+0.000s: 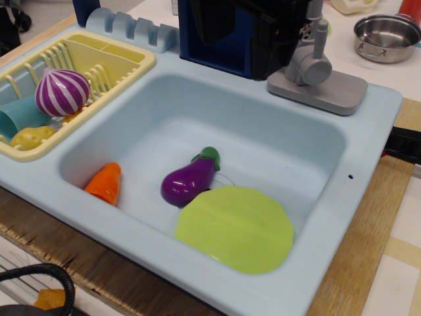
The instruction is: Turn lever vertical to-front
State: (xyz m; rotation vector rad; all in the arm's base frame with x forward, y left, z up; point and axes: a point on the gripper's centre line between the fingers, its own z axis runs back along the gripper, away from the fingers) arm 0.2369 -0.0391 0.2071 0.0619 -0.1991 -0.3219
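Observation:
The toy faucet stands on its flat grey base plate [329, 92] at the sink's back right corner. Its round grey hub [309, 67] faces front. The lever [321, 38] is a thin grey arm rising nearly upright from the hub, beside the thicker faucet column [314, 9]. My black gripper [273, 39] hangs at the top edge, just left of the hub and lever and close to them. Its fingers are dark and partly cut off, so I cannot tell whether they are open or whether they touch the lever.
The light blue sink basin [197, 118] holds a purple eggplant [189, 181], an orange carrot [105, 183] and a green plate [235, 227]. A yellow dish rack [125, 62] at left holds a purple onion [61, 92]. A steel pot [387, 36] sits back right.

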